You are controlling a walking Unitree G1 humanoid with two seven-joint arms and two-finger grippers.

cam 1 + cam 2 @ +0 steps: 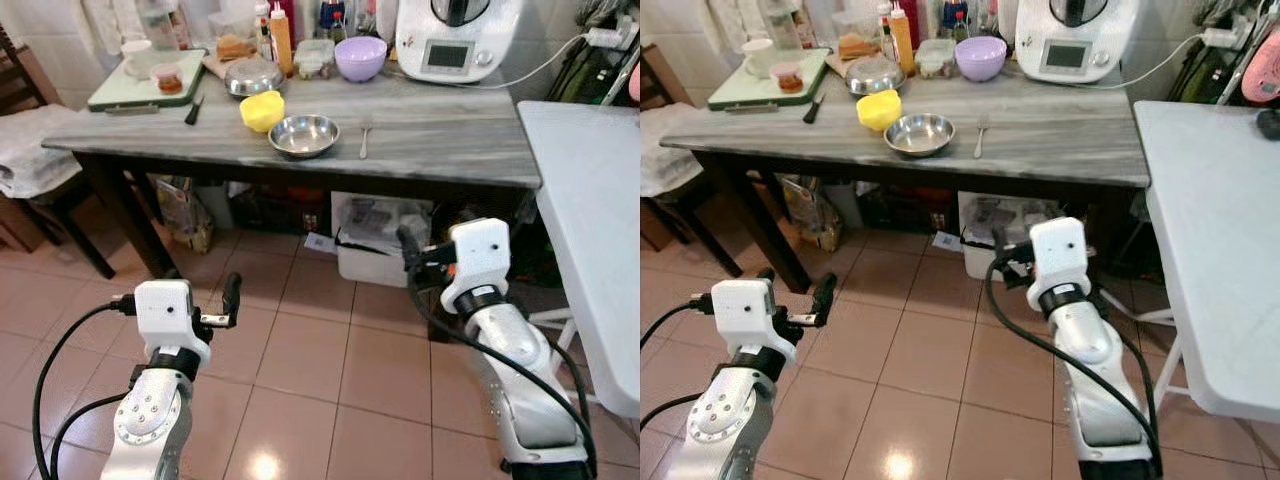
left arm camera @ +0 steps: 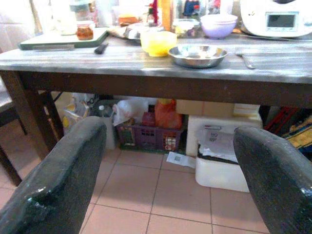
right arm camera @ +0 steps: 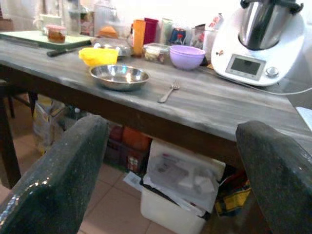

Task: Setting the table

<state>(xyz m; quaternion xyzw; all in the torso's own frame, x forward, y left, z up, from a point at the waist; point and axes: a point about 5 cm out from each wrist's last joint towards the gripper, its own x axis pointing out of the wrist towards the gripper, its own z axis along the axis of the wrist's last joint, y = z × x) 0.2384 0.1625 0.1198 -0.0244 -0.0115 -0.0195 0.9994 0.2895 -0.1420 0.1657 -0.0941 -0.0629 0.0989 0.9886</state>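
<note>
Terracotta tiled floor [image 1: 310, 350], grey wooden table [image 1: 440, 135]

I see a white kitchen machine [image 1: 458, 38] at the back of the counter, a white plastic bin [image 1: 372, 262] underneath it, and a white folding table [image 1: 592, 230] beside.

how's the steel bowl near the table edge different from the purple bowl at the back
The steel bowl is shiny bare metal, while the purple bowl is a matte lilac. The steel bowl is wide and shallow; the purple bowl is deeper with taller sides. The steel bowl sits near the front edge between a yellow bowl and a fork; the purple bowl stands further back beside the white kitchen machine. Both stand upright, and the steel bowl looks empty.
</note>
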